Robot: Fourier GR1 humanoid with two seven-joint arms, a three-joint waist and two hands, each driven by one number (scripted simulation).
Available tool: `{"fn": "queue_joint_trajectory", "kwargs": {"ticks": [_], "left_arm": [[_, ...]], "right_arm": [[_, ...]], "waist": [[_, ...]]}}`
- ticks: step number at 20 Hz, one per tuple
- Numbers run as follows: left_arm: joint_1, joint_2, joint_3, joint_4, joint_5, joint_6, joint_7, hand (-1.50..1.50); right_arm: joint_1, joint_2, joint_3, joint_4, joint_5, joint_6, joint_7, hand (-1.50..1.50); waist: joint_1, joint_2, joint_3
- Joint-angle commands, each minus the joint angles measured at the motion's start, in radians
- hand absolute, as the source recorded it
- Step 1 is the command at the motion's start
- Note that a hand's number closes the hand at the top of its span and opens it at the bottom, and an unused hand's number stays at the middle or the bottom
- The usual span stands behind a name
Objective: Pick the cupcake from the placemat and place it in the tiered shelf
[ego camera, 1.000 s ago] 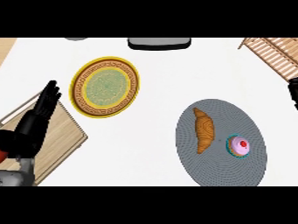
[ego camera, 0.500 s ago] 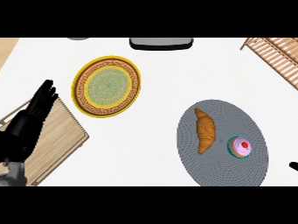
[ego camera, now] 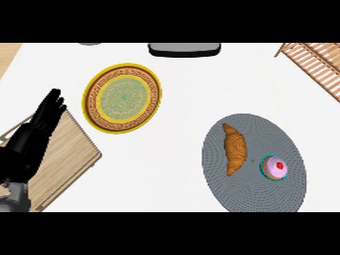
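A pink-frosted cupcake [ego camera: 277,167] with a red cherry and teal wrapper sits on the right part of the round grey placemat [ego camera: 255,191]. A croissant [ego camera: 234,148] lies beside it on the mat's left. The wooden tiered shelf [ego camera: 327,67] shows at the upper right corner. My left hand [ego camera: 34,134] rests open at the left edge, fingers straight and pointing up, over a wooden board. My right hand is out of sight.
A yellow-rimmed patterned plate [ego camera: 122,97] lies left of centre. The wooden cutting board [ego camera: 68,160] sits at the lower left under my left hand. A dark grey object [ego camera: 184,48] lies at the top edge of the white counter.
My right hand, seen at the right edge before, has moved down and out of view. The left hand has stayed in place.
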Motion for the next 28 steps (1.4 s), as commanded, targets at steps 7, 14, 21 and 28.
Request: {"fn": "queue_joint_trajectory", "kwargs": {"ticks": [7,14,21,28], "left_arm": [[0.071,-0.014,0.04,-0.06,0.003,-0.069,-0.01,0.0],[-0.035,-0.053,0.042,0.052,-0.017,-0.068,-0.013,0.0],[0.009,-0.078,0.056,-0.014,-0.057,-0.064,0.007,0.0],[-0.022,-0.087,0.073,-0.039,-0.074,-0.076,0.075,0.0]], "right_arm": [[-0.081,0.039,0.078,-0.111,0.147,0.041,0.275,-1.5],[-0.255,0.069,0.279,-0.063,0.369,0.032,0.451,-1.5],[-0.287,0.206,0.389,-0.017,0.554,0.032,0.482,-1.5],[-0.299,0.248,0.412,0.039,0.569,0.142,0.526,-1.5]], "waist": [[0.013,0.001,0.001],[0.017,0.005,0.001],[0.018,0.003,0.001],[0.014,0.003,0.001]]}}
